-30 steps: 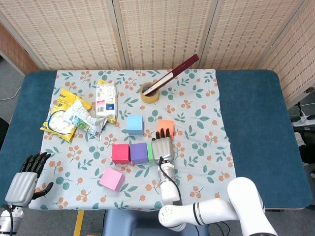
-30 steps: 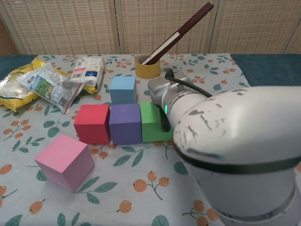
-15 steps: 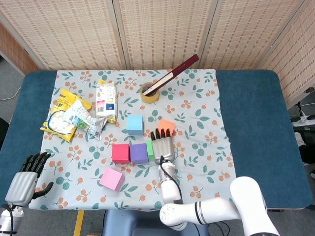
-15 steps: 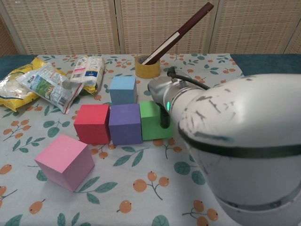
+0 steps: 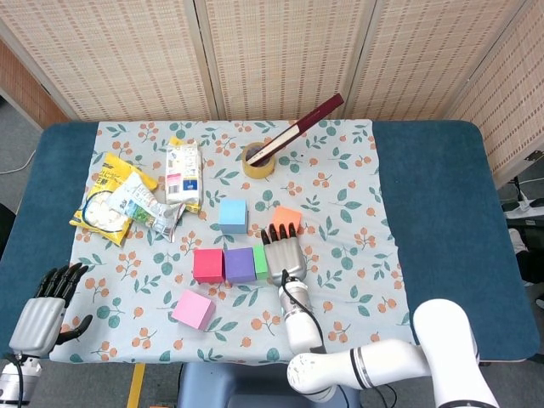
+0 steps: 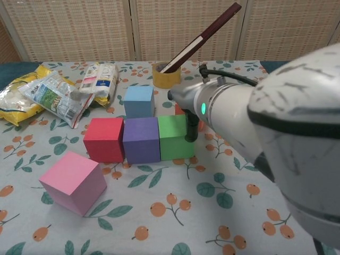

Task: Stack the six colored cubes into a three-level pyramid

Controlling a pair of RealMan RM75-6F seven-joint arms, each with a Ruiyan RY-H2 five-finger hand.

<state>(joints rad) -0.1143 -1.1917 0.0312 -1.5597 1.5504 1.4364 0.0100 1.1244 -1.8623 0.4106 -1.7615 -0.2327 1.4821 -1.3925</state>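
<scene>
Three cubes stand in a touching row: red cube (image 5: 208, 265) (image 6: 104, 139), purple cube (image 5: 240, 264) (image 6: 141, 139) and green cube (image 5: 259, 262) (image 6: 173, 136). My right hand (image 5: 284, 251) (image 6: 195, 110) lies just right of the green cube, fingers stretched out and holding nothing; a dark fingertip (image 6: 190, 130) hangs at the cube's right face. An orange cube (image 5: 287, 218) sits just beyond that hand. Behind the row is a blue cube (image 5: 232, 215) (image 6: 138, 101). A pink cube (image 5: 193, 309) (image 6: 73, 181) rests in front, to the left. My left hand (image 5: 42, 310) hovers empty at the table's front left corner.
Snack bags (image 5: 127, 202) (image 6: 50, 95) and a white packet (image 5: 184, 174) (image 6: 99, 79) lie at the back left. A tape roll (image 5: 258, 160) (image 6: 166, 75) with a dark stick (image 5: 302, 126) leaning out of it stands behind the cubes. The floral cloth (image 5: 340, 255) is bare to the right.
My right hand and forearm have shifted slightly right, so more of the green cube shows in the chest view. The cubes and the left hand have stayed put.
</scene>
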